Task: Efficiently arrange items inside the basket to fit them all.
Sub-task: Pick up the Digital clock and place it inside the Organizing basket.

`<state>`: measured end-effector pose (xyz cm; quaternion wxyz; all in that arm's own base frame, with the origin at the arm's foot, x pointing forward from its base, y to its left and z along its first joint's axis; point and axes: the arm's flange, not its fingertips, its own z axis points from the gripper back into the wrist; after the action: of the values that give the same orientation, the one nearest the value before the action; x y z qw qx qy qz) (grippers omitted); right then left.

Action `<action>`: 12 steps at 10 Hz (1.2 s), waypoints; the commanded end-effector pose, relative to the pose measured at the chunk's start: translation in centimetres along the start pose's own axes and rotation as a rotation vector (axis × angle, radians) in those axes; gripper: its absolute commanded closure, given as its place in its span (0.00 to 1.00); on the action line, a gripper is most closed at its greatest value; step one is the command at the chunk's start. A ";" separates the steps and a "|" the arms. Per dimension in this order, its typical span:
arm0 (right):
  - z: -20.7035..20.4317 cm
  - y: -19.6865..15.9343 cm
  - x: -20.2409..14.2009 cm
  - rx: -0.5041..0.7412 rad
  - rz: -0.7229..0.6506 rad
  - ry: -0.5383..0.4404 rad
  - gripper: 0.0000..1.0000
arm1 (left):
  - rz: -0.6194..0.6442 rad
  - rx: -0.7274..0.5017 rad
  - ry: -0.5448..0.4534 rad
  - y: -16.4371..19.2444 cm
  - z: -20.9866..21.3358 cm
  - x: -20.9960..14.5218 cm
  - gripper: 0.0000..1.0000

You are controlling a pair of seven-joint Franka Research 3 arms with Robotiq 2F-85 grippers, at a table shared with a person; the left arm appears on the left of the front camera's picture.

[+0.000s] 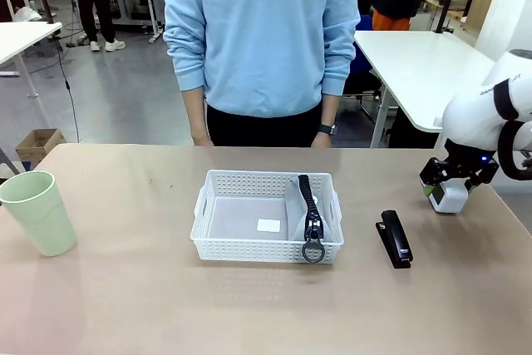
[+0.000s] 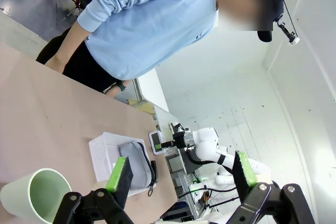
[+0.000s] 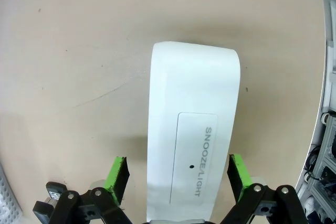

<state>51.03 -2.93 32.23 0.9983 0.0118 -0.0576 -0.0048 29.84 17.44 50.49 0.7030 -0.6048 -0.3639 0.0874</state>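
Now, the right gripper (image 3: 178, 176) hangs spread wide over the small white plastic box with rounded ends (image 3: 191, 129), green pads (image 3: 119, 177) flanking its long flat sides, not clamped yet. The box lies well right of the white lattice-sided plastic basket (image 1: 266, 248), beyond the black stapler (image 1: 396, 239), long axis side-on to the basket. It looks light, rigid and glossy, so probably slippery: squeeze across the narrow width near mid-length.

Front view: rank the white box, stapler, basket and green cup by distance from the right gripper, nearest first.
1. White box: between the open fingers of the right gripper, far right of the table.
2. Black stapler: left of the gripper, nearer the robot.
3. Basket: table centre.
4. Green cup: far left.
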 end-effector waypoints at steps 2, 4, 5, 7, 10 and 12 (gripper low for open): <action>0.1 0.6 1.0 -0.071 -0.034 -0.004 0.00 | -0.021 -0.022 -0.009 -0.1 -0.1 0.2 0.00; 0.0 0.6 1.0 -0.070 -0.033 -0.005 0.00 | -0.021 -0.022 -0.009 -0.1 -0.1 0.2 0.00; 0.0 0.5 1.0 -0.064 -0.043 -0.011 0.00 | -0.021 -0.022 -0.009 -0.1 -0.1 0.2 0.00; 0.0 0.6 0.9 -0.068 -0.049 -0.003 0.60 | -0.021 -0.022 -0.009 -0.1 -0.1 0.2 0.00; 0.0 0.7 1.2 -0.075 -0.074 0.003 1.00 | -0.021 -0.022 -0.009 -0.1 -0.1 0.2 0.00; 0.0 0.8 1.2 -0.074 -0.072 0.003 0.96 | -0.021 -0.022 -0.009 -0.1 -0.1 0.2 0.00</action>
<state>51.71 -2.91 32.27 0.9977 -0.0054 -0.0583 -0.0331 29.84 17.45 50.49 0.7029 -0.6048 -0.3640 0.0874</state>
